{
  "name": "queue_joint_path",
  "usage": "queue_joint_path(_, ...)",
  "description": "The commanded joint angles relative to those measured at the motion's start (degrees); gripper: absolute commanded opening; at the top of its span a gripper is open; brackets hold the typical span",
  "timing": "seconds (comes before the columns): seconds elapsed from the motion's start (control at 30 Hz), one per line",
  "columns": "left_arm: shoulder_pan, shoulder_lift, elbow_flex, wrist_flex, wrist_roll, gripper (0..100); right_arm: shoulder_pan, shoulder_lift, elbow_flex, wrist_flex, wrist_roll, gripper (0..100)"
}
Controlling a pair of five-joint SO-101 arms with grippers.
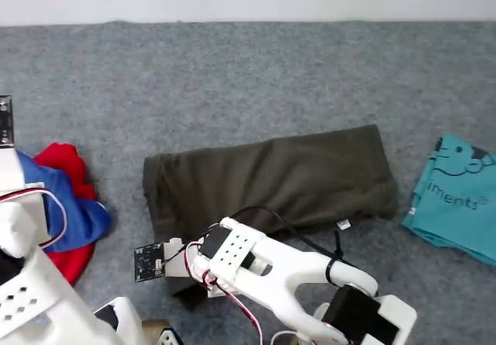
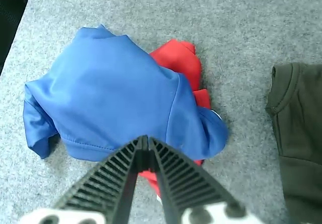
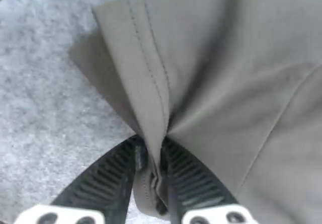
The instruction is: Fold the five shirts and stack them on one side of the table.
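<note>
A dark olive shirt lies spread across the middle of the grey table. My right gripper is shut on a fold of the olive shirt near its front left corner, and the right arm stands at the table's front. At the left edge a blue shirt lies crumpled on a red shirt. My left gripper hangs shut above the blue shirt's near hem with nothing in it. A teal printed shirt lies at the right edge.
The grey felt table has free room along the back, up to the white wall. The left arm's white body fills the front left corner. A small white tag lies by the olive shirt's front edge.
</note>
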Motion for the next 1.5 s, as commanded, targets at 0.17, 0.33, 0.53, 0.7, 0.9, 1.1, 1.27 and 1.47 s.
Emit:
queue_joint_path(0.17, -0.09, -0.79, -0.22, -0.53, 0.35, 1, 3.56, -9.98, -3.87, 4.18, -1.05, 1.0)
queue_joint_path(0.33, -0.09, -0.79, -0.22, -0.62, 0.35, 1, 8.57, -9.45, -10.64, 8.48, -1.58, 1.0)
queue_joint_path(0.53, -0.09, -0.79, -0.22, -0.62, 0.35, 1, 10.51, -5.32, -16.44, 8.75, -2.11, 1.0)
queue_joint_path(0.7, -0.09, -0.79, -0.22, -0.53, 0.35, 1, 14.37, 1.71, -23.03, 8.66, -3.96, 1.0)
queue_joint_path(0.9, -0.09, -0.79, -0.22, -0.35, 0.35, 1, 19.56, 10.77, -32.62, 8.92, -5.45, 1.0)
queue_joint_path(1.1, -0.09, -0.79, -0.22, -0.35, 0.35, 2, 23.43, 18.24, -40.53, 13.67, -10.99, 10.6)
queue_joint_path(1.27, -0.09, -0.88, 1.19, -0.53, 0.35, 2, 26.15, 21.76, -48.26, 18.15, -18.02, 23.7)
queue_joint_path(1.47, -0.09, -1.23, 3.21, -0.62, 0.35, 2, 24.92, 22.64, -58.37, 26.33, -18.11, 14.9)
